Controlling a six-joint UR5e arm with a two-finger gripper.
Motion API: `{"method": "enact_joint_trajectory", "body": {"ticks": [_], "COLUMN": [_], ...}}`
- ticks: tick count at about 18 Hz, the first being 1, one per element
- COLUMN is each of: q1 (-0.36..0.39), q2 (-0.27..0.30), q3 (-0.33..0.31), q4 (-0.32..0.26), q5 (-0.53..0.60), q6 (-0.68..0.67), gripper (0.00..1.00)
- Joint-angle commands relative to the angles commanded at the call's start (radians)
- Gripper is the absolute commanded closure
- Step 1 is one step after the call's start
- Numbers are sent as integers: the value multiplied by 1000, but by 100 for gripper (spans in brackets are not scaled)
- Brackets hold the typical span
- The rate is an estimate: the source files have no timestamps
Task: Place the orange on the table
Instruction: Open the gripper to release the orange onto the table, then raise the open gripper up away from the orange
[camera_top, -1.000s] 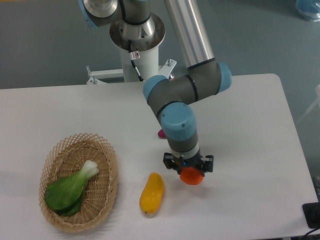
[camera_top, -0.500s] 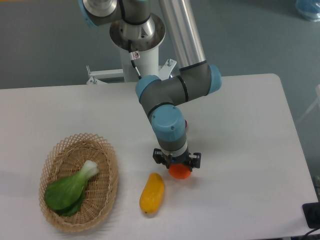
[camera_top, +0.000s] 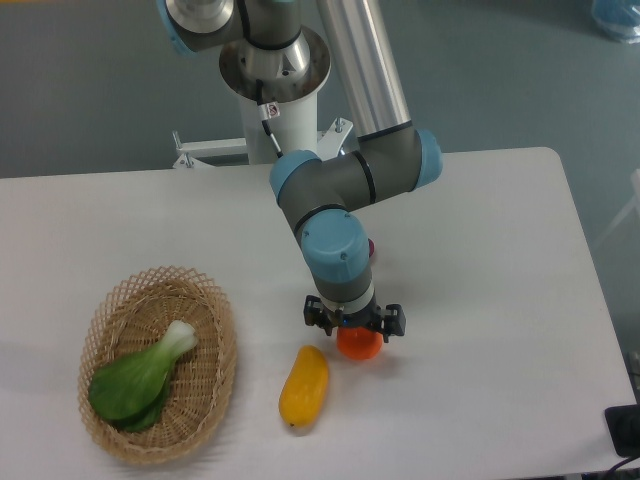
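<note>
Placement step: the gripper (camera_top: 355, 326) was open over the orange (camera_top: 359, 343), low over the table (camera_top: 480, 300), just right of the mango (camera_top: 303, 387). Contact with the table unclear. Next move, I'd judge: retreat straight up. Arm reached forward from base, wrist pointing down.

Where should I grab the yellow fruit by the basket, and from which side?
Probably across the middle of the yellow fruit, coming straight down. It lies flat on the table with its long axis running near to far, slightly tilted, so close the fingers across its narrow width. The gripper, open over the orange, sits close to its upper right, so clear that first.
</note>
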Motion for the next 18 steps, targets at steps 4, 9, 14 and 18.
{"method": "enact_joint_trajectory", "body": {"ticks": [4, 9, 14, 18], "q1": [46, 71, 110, 156], "q2": [38, 83, 104, 167], "q3": [77, 161, 265, 281], "q4": [-29, -138, -258, -331], "q5": [-43, -52, -52, -57], "q6": [11, 92, 129, 277], "gripper": [0, 0, 0, 0]}}
